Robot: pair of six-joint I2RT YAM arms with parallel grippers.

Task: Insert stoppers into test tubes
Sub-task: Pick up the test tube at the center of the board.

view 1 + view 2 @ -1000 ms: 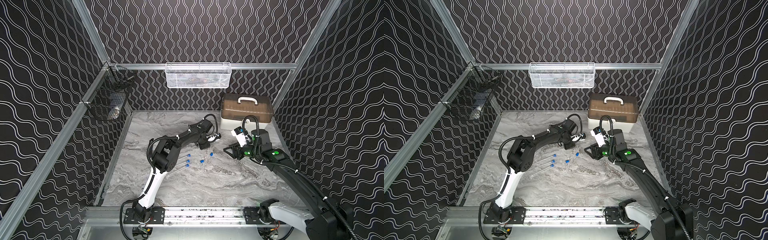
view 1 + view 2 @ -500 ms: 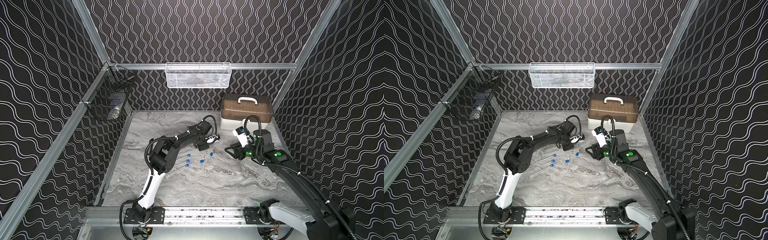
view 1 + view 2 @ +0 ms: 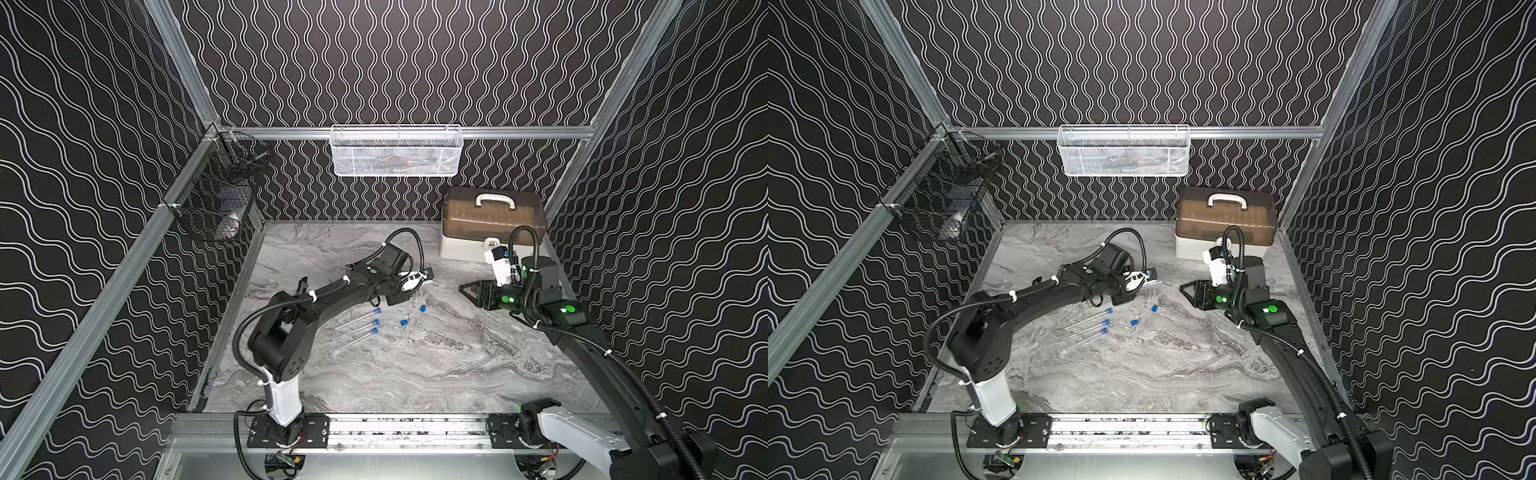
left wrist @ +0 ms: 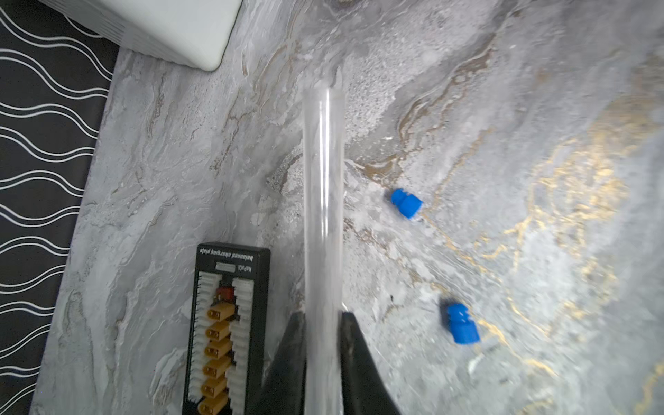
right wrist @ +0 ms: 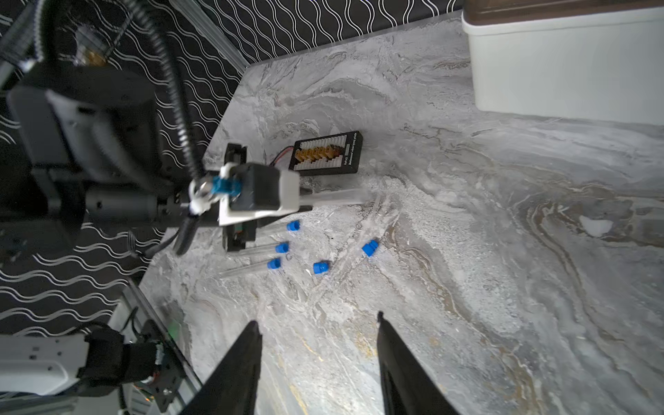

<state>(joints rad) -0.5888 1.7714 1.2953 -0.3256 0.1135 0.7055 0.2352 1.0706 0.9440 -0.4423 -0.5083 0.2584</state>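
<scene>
Fingers [image 4: 287,363] of the left gripper [image 4: 322,318] clamped on a thin clear plastic test tube [image 4: 322,197], bottom centre of the left wrist frame. The tube runs up to an open, unplugged mouth near upper centre. Left of it, bottom left: a black rectangular board with gold connectors [image 4: 230,323]. Right of it: one small bright blue plastic stopper [image 4: 406,203] mid-frame and a second blue stopper [image 4: 462,323] lower right, both loose on the grey marbled tabletop [image 4: 539,107].

In both top views, three capped clear tubes [image 3: 353,332] lie side by side left of centre, blue plugs seated; I count those done. Right of centre, the right gripper [image 3: 469,289] hovers with fingers [image 5: 244,359] apart, nothing between them.

I read this as tube four presented for plugging. Next I'd take a loose stopper by its cap, stem outward, line it up with the mouth and press while the left grip holds firm. Fifth tube: can't pick it out.
</scene>
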